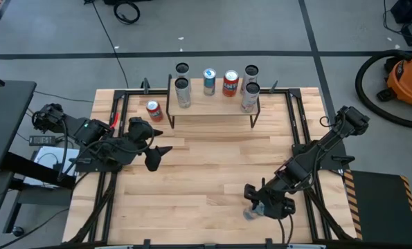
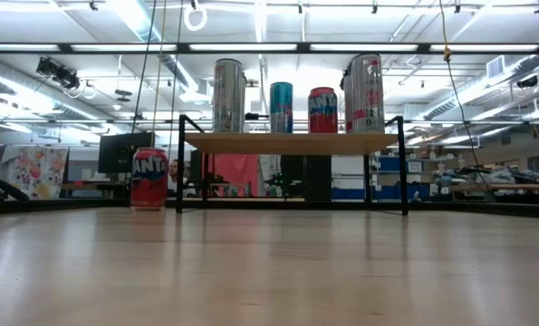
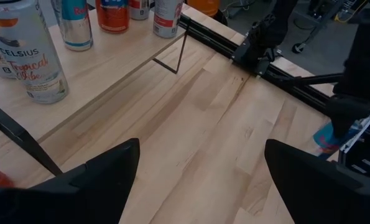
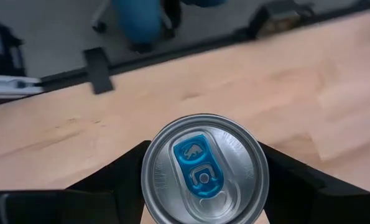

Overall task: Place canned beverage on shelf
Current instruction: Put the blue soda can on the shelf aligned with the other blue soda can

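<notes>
We see the right claw (image 4: 203, 186) clamped around a silver can with a blue tab (image 4: 204, 169), near right on the wooden desk (image 1: 206, 173). The left claw (image 3: 197, 174) gapes empty, left. The light-wood shelf (image 1: 212, 104) stands far centre.

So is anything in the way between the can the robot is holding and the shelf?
Nothing visible on the table between. The right gripper grips the can near the front edge; the shelf already holds several cans, leaving gaps between them.
</notes>
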You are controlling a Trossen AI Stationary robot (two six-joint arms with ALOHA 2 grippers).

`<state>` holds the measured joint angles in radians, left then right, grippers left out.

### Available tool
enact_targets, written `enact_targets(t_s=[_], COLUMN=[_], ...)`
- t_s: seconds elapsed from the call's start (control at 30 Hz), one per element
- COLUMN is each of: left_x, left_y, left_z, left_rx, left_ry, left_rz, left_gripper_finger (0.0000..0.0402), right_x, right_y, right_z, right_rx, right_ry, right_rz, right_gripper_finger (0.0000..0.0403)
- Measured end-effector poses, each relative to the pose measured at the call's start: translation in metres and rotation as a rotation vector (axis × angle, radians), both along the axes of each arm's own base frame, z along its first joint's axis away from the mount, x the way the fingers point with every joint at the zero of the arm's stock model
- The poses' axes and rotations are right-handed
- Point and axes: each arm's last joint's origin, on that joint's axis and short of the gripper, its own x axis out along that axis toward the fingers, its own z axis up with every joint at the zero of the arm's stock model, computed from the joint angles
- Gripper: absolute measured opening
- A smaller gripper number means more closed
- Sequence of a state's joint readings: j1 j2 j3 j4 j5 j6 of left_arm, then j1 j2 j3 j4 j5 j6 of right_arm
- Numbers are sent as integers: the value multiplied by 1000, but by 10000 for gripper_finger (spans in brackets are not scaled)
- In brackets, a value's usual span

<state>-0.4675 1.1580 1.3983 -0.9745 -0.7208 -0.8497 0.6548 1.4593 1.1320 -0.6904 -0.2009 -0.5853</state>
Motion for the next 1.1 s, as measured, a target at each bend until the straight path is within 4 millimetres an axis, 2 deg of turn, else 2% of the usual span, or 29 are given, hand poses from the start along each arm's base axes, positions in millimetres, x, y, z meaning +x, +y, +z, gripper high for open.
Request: enact_targets(t_s=[0.2,0.33,0.43,0.57,0.83,1.1], left_x=[0,2,3,3,3,3], left_y=[0,-1,-1,-1,-1,-1], left_z=[0,2,3,3,3,3], left_rx=[-6,-20,-26,-26,-26,-43], left_ry=[-6,-33,-45,-44,-44,-52], left_rz=[2,3,3,2,2,13], left_gripper_finger=[357,357,357,357,357,357], right_x=[1,6,5,3,9,15], right_y=[5,10,10,6,-13,-23], right_z=[-9,-24,-28,-29,-31,-31], right_rx=[51,-14,-73,-131,-113,-112], right_ry=[92,99,84,82,186,198], right_rz=[72,90,132,131,109,68], right_gripper_finger=[254,254,254,254,254,257])
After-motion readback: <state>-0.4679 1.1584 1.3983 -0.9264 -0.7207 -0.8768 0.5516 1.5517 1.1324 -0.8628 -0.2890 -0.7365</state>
